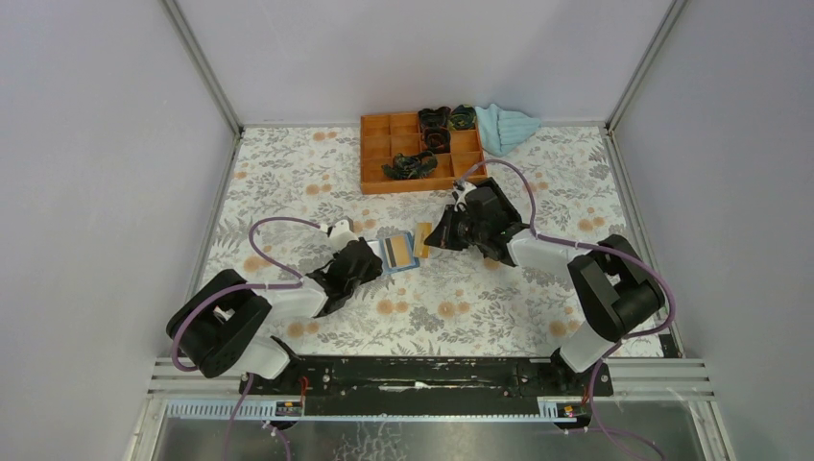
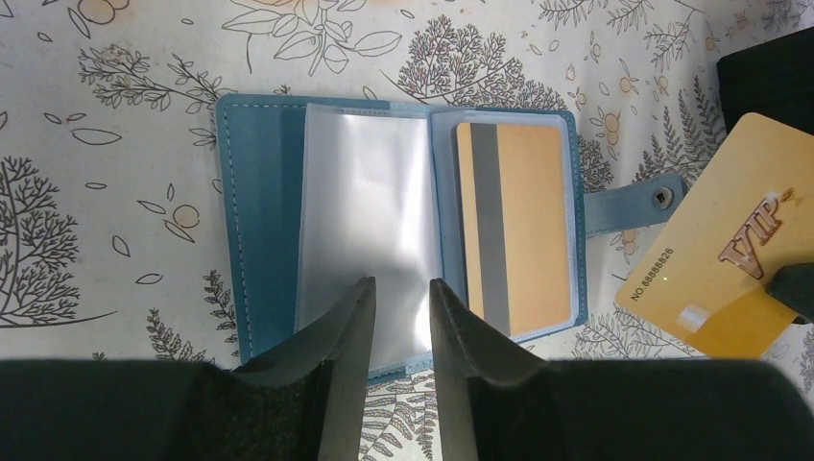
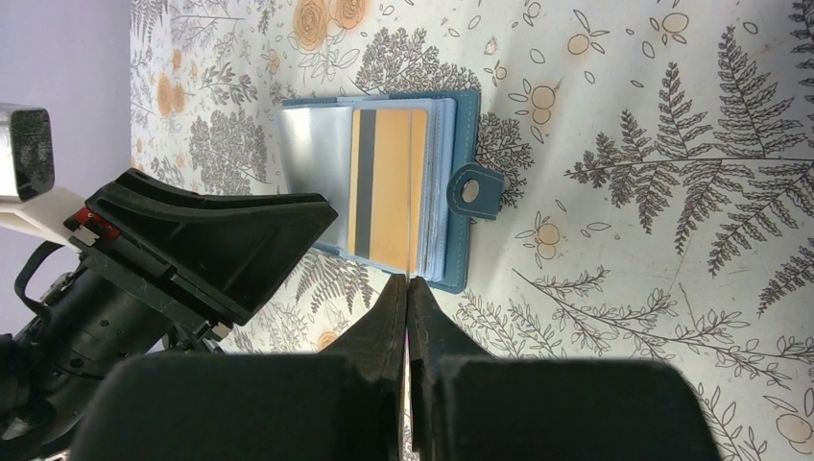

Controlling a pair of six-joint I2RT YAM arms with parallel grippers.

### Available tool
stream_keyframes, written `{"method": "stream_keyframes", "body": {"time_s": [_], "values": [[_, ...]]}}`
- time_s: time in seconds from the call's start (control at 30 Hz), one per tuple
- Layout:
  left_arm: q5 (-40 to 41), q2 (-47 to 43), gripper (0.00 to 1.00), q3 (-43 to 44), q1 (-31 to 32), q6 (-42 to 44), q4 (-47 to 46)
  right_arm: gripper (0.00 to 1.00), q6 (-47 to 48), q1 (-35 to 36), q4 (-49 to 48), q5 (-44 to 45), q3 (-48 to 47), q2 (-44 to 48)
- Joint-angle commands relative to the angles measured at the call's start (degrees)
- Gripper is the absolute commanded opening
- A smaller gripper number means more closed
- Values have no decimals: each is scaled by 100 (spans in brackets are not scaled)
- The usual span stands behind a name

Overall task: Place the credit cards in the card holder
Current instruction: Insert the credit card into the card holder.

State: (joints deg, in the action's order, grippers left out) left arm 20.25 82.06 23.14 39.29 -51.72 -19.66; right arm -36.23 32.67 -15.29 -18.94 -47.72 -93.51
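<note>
Left wrist view: the card holder (image 2: pixel 264 221) lies open and flat on the bench (image 2: pixel 115 192), with its clasp tab (image 2: pixel 641 204) sticking out to the right.
Left end effector (image 2: pixel 398 293): the fingers stand a narrow gap apart and grip nothing. Their tips are over the near edge of the holder's clear sleeve (image 2: pixel 360 211).
Striped card (image 2: pixel 518 230): tan-orange with a grey stripe, it sits in the holder's right-hand pocket.
Right end effector (image 3: pixel 408 288): the fingers are closed on the VIP card (image 2: pixel 720 269), which shows edge-on between them in the right wrist view.
VIP card position: it is tilted, outside the holder and just beside the clasp tab.
Top external: the two end effectors face each other across the holder. An orange tray (image 1: pixel 376 158) and a blue cloth (image 1: pixel 504 127) lie at the far edge.
</note>
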Motion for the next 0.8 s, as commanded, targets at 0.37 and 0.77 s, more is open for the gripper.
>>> {"method": "stream_keyframes", "body": {"time_s": [0.37,0.77], "values": [[-161,251,35,-55,97,-22,587,0,19,117,-277,-14,-96,-149],[-144,238,35,-74,116,-30,581,0,2,142,-347,-22,-69,-360]]}}
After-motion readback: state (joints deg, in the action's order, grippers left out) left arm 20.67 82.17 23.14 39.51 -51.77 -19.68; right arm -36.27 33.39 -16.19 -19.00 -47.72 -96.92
